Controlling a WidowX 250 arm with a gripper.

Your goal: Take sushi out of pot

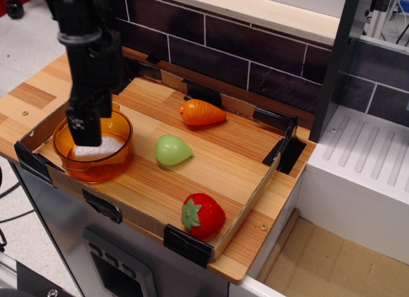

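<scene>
Reach-and-grasp step of removing the toy from its container: the black robot gripper (85, 136) hangs at the end of a dark vertical arm, its tip lowered inside the rim of the round translucent orange plastic pot (96, 166), directly over the small toy sushi, an oval lump of bumpy white rice (105, 148) lying in the pot's bowl. Only the white rice surface shows; any orange topping is hidden or indistinguishable from the pot's tint. The pot stands at the near left corner of the shallow cardboard-walled wooden tray (236, 214), and the sushi has not yet left it. The jaws are apart, and the gripper body faces the camera; contact with the rice appears likely, but the toy is not yet held. By judgement, the next move calls for the fingers to settle on either side of the rice lump and close on it, then a straight lift clear of the rim before any sideways travel, so that the light pot is not dragged or tipped. Elsewhere on the tray, well apart from the pot: a glossy orange toy carrot (203, 112), a pale green pear-shaped toy (172, 150) and a red plastic strawberry with a green cap (203, 215)
</scene>
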